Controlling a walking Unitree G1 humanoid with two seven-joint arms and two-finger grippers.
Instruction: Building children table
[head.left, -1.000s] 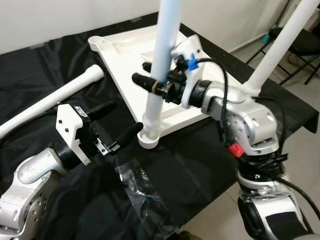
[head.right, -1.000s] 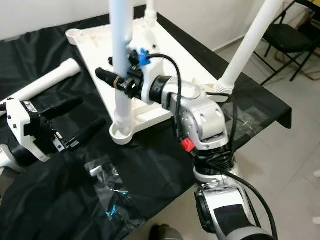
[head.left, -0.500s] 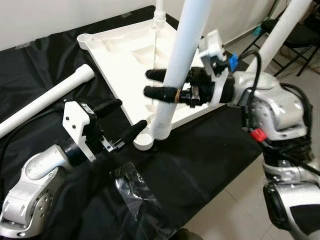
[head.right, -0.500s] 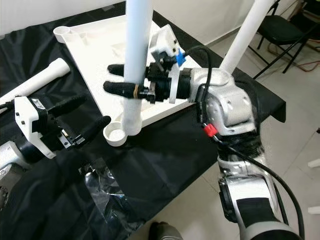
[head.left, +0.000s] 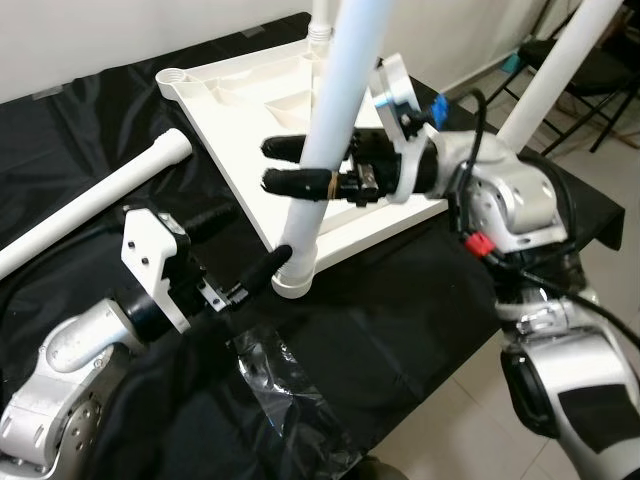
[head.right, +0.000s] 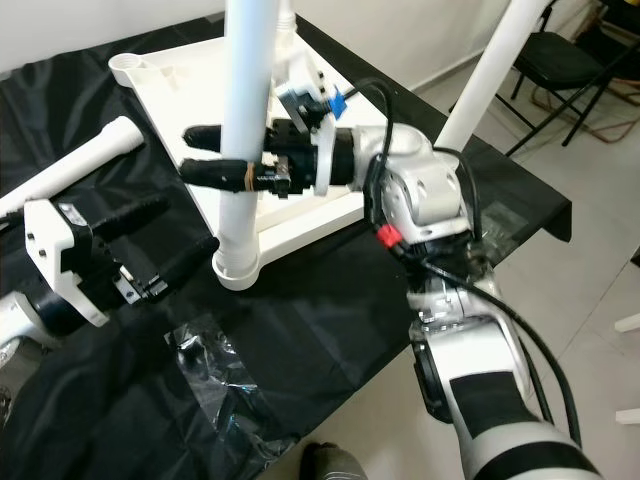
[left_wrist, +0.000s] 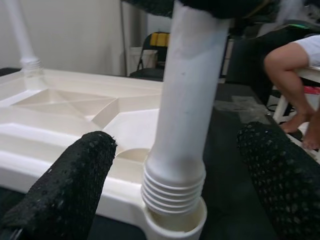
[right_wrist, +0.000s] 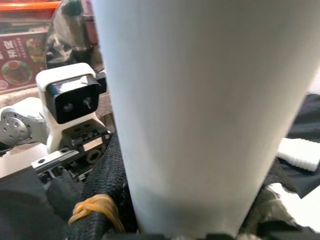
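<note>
A white tabletop (head.left: 245, 110) lies upside down on the black-covered table. My right gripper (head.left: 300, 166) is shut on a white leg (head.left: 335, 95), which leans slightly. The leg's ribbed end (left_wrist: 174, 186) sits in the mouth of the near corner socket (head.left: 291, 284). My left gripper (head.left: 255, 236) is open, with one finger (left_wrist: 75, 175) on each side of that socket and apart from the leg. A yellow rubber band (right_wrist: 95, 207) wraps one right finger. A loose leg (head.left: 100, 195) lies on the cloth at the left.
Two more legs stand upright in the tabletop, one at the far corner (head.left: 322, 20) and one at the right corner (head.left: 555, 75). A crumpled clear bag (head.left: 285, 400) lies near the table's front edge. A black chair (head.right: 560, 60) stands at the right. A person's legs (left_wrist: 295, 80) show beyond the table.
The leg in my right gripper has shifted slightly, and its lower end has come back over the corner socket. My left gripper stays open beside the socket.
</note>
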